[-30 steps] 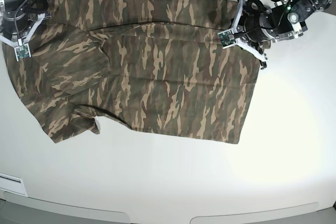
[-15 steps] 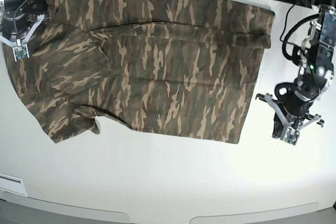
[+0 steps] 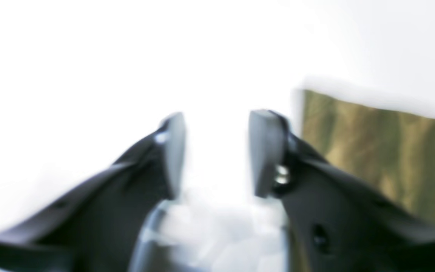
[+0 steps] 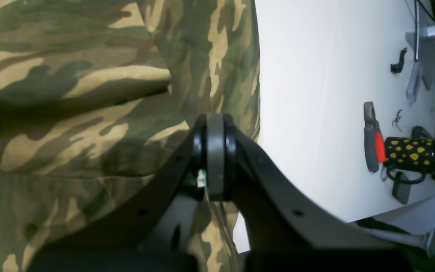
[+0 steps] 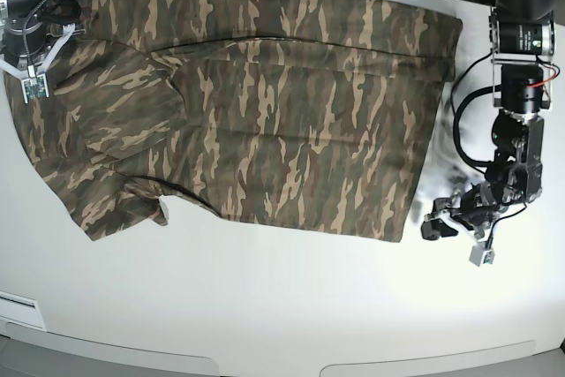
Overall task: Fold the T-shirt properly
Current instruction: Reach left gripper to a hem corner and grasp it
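Since half a second ago our left gripper point(image 5: 441, 225) is dropping toward the T-shirt point(image 5: 265, 103), fingers parted and empty, the hem corner lying just beside them. Our right gripper point(image 4: 215, 151) is hanging still, already shut, high above the T-shirt.

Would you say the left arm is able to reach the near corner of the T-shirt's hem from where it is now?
Probably yes: the open left gripper sits just beside the T-shirt hem corner, with only bare table between them.
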`<action>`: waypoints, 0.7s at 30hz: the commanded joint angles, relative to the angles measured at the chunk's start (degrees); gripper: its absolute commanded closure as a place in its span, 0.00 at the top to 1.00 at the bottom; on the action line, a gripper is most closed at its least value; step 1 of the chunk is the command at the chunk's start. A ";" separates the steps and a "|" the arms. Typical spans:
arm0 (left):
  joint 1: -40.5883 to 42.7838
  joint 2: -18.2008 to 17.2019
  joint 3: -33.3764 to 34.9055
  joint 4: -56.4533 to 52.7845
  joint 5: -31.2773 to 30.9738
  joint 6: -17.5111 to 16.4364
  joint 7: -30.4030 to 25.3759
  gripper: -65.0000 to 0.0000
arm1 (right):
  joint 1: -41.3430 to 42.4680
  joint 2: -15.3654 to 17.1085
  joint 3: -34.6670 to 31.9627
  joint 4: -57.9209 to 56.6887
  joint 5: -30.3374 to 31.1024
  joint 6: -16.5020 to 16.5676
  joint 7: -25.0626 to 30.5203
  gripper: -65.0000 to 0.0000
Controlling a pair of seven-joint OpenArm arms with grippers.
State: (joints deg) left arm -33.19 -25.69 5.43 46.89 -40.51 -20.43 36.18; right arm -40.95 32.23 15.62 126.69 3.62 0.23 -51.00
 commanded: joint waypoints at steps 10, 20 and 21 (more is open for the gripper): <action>-3.63 5.90 3.87 -3.80 0.28 -1.05 9.01 0.48 | 0.00 0.87 0.57 0.96 -0.70 -0.44 0.94 0.00; -3.67 6.62 5.66 -3.80 -5.84 -1.03 17.77 0.18 | 0.92 0.85 0.57 0.96 -0.68 -0.46 2.43 0.00; -3.67 6.62 5.66 -3.80 -5.64 -1.03 17.73 0.06 | 1.84 0.85 0.57 0.96 -0.68 -0.50 2.36 0.00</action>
State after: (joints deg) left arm -36.56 -18.90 10.61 43.09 -48.23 -21.93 50.76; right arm -39.35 32.21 15.62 126.69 3.73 0.27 -49.93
